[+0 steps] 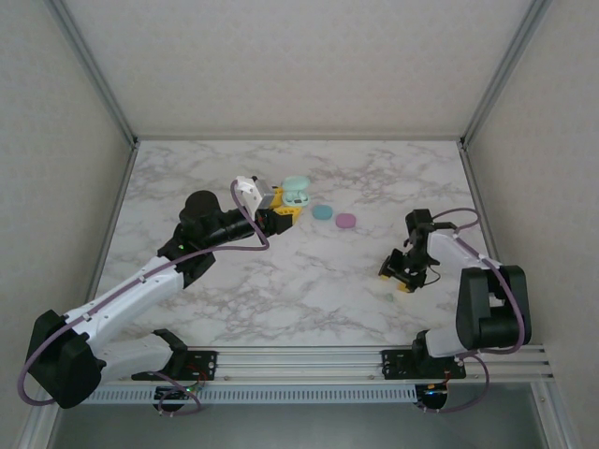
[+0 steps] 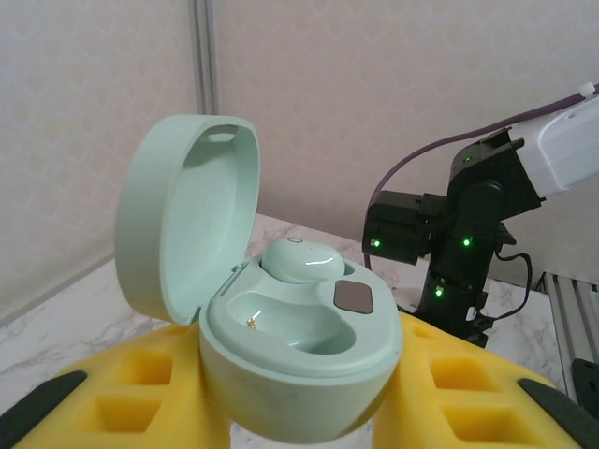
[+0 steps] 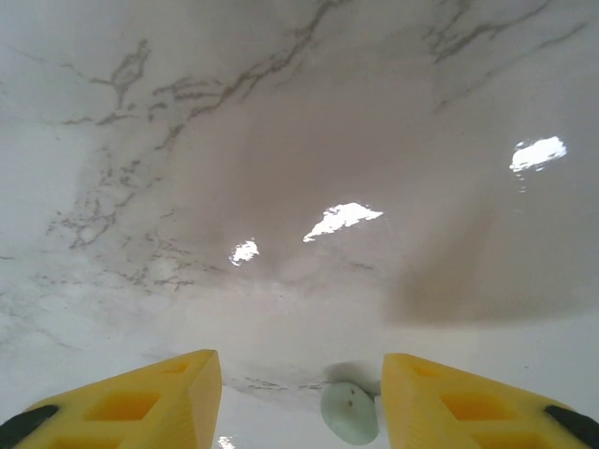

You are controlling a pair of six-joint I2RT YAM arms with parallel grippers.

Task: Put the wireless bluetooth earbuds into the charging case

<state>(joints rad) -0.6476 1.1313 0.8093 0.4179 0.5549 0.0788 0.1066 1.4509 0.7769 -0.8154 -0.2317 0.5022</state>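
the left pincer (image 1: 285,211) is clenched on the pale green charging case (image 2: 299,374), its yellow fingers (image 2: 140,383) pressing the case body from both sides. the case sits upright between them with its lid (image 2: 187,215) swung open and standing up on the far left side as the left wrist view has it. one pale green earbud (image 2: 301,259) is seated in the socket farther from the pincer; the nearer socket (image 2: 281,323) is bare, with a small gold contact showing in it.

the right pincer (image 3: 301,374) is released, its two yellow fingers (image 3: 140,402) apart and pointed down at the marble table (image 3: 281,187). a second pale green earbud (image 3: 349,412) lies on the marble between those fingers, just beside the one on the right of the wrist view and apart from the other; neither finger grips it.

a closed teal case (image 1: 323,212) and a closed pink-purple case (image 1: 346,221) lie on the marble between the two pincers, nearer the left one, the teal case closest to it.
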